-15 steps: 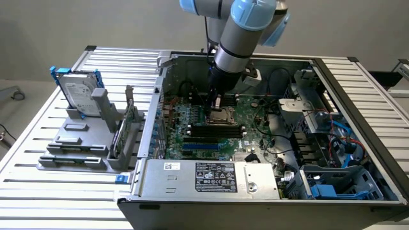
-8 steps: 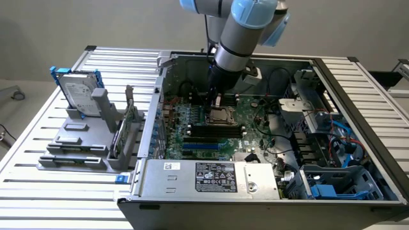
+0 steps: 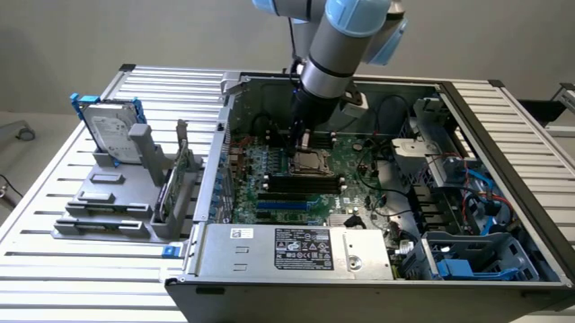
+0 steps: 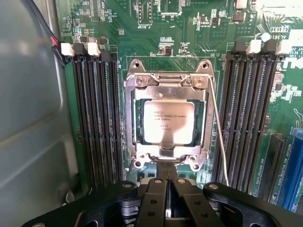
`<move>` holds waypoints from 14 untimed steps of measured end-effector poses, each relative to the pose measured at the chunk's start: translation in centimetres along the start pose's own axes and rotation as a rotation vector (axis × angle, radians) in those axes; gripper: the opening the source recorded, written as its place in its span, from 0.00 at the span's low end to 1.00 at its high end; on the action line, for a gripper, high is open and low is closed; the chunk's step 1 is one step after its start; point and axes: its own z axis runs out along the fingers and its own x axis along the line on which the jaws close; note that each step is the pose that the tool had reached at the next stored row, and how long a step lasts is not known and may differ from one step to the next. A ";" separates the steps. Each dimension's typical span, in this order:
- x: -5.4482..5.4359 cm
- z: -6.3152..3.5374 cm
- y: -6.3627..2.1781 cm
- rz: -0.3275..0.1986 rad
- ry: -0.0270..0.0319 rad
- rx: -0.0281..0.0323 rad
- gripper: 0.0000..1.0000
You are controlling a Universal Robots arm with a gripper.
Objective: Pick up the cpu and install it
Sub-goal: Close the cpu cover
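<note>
Far off to the exterior view's left of the pincer [image 3: 303,140], the hard drive [image 3: 112,128] stands upright in its grey holder, well apart from the work. Inside the open case the pincer hangs low over the green board [image 4: 180,33], its fingers drawn narrow, pressed together and carrying nothing.

The cpu [image 4: 168,123] lies flat in the socket frame [image 4: 142,85] just ahead of the fingertips, with the metal frame closed around its edges and its silver top showing through the window. It is near the pincer, not in it. A bank of black memory slots [image 4: 92,118] flanks the socket on either side.

Beside the cpu, a thin lever rod [image 4: 218,137] runs along the socket. I cannot tell whether it is latched.

By my reading, picking up and seating are done. Only securing the frame may remain.
</note>
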 end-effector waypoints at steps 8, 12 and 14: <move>-0.8 -0.59 -1.45 -0.004 0.0281 0.0059 0.11; -0.8 -1.00 -2.33 -0.005 0.0543 0.0058 0.11; -0.8 -1.14 -2.77 -0.004 0.0658 0.0056 0.11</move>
